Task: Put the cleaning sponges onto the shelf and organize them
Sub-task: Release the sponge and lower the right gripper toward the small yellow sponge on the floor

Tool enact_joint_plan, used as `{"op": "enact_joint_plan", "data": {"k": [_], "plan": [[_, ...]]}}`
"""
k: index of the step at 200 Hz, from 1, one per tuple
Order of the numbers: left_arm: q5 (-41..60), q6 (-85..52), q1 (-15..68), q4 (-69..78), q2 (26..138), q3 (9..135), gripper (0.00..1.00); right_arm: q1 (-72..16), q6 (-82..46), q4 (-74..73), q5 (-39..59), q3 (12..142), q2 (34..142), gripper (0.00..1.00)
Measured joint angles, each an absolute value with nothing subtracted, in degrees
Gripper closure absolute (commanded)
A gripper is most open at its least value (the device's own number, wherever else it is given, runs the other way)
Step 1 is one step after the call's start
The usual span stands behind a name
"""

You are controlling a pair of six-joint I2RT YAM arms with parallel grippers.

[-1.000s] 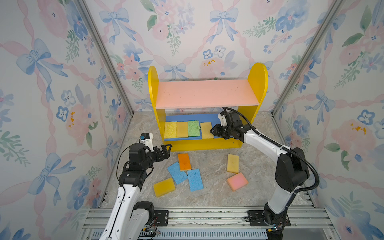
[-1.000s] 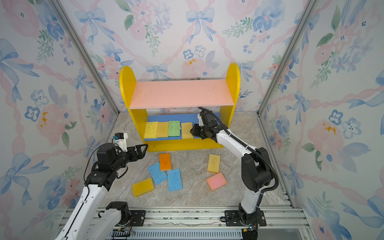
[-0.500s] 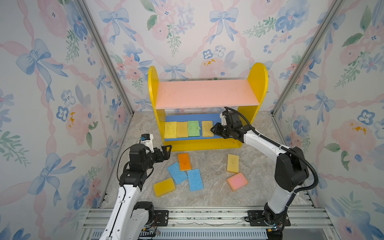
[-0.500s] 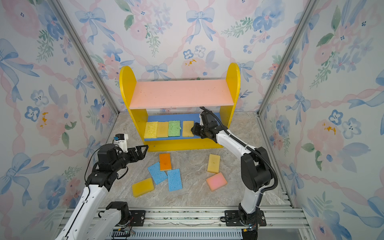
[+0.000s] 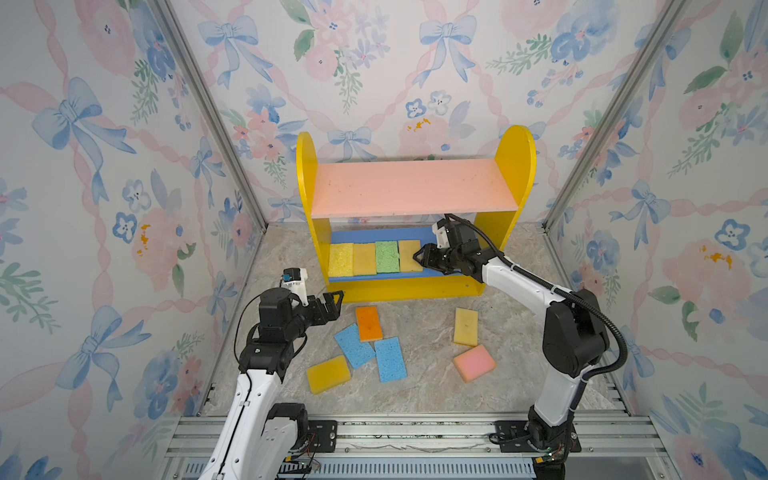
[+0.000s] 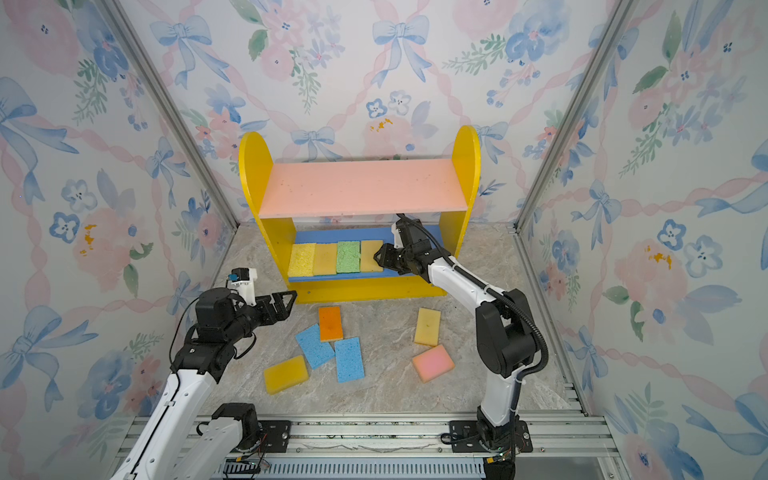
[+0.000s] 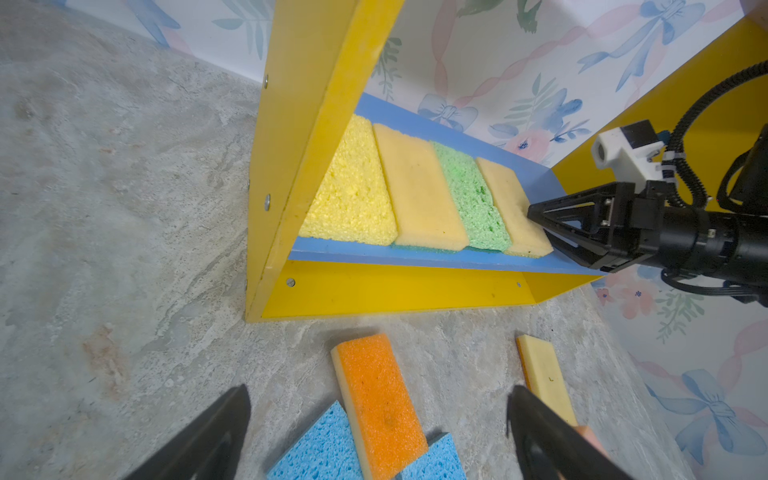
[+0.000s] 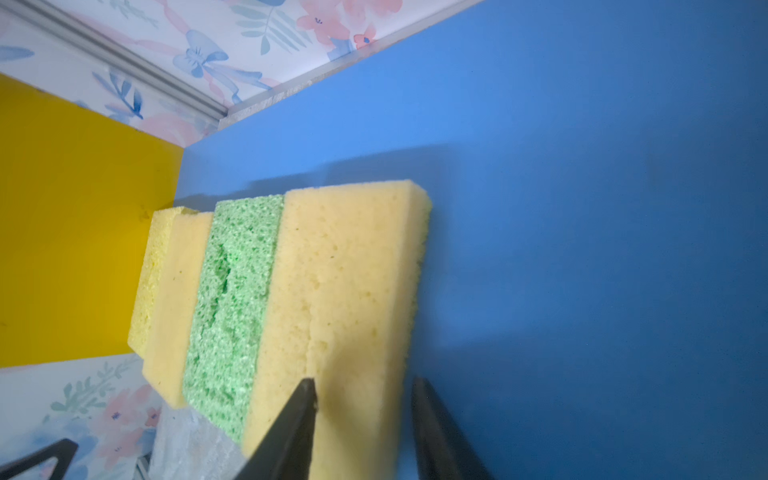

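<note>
**Right pincer at the fourth sponge on the shelf's lower board**

A small shelf (image 5: 515, 166) with yellow side panels stands at the back of a marbled worktop (image 5: 424, 395). Its pink upper board (image 5: 411, 189) is bare. On the blue lower board (image 8: 582, 208), four cleaning sponges lie flat, side by side and touching: a yellow sponge (image 5: 340, 259), a tan sponge (image 5: 364, 259), a green sponge (image 5: 387, 257) and a pale tan sponge (image 5: 409, 254).

The right pincer (image 5: 417, 257) reaches under the upper board to the near end of the pale tan sponge. Its jaws stand apart: one fingertip is over the sponge, the other over blue board just beside the sponge's edge. Nothing is clamped.

The left pincer (image 5: 334, 303) hovers spread wide and empty near the shelf's front left corner.

Six more sponges lie loose on the worktop in front of the shelf. An orange sponge (image 5: 368, 323) touches two blue sponges (image 5: 354, 345) (image 5: 390, 359), with a golden yellow sponge (image 5: 328, 374) near them. Well apart lie a cream sponge (image 5: 465, 326) and a pink sponge (image 5: 474, 362).
</note>
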State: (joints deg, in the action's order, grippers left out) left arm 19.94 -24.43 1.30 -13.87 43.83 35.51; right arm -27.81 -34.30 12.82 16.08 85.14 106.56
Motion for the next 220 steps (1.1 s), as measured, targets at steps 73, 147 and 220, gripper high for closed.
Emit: {"op": "enact_joint_plan", "data": {"k": [73,147,220], "plan": [[19.94,-24.43,1.28,-13.87,43.66,35.51,0.02,-27.29,-33.3,12.47,16.67,84.99,105.84,0.32],[22.87,-24.47,1.04,-13.87,43.7,35.51,0.02,-27.49,-32.51,12.91,13.91,78.28,99.02,0.28],[24.56,-26.72,13.82,-13.58,47.22,35.24,0.02,-36.47,-29.36,16.73,1.74,64.2,77.08,0.03]]}}
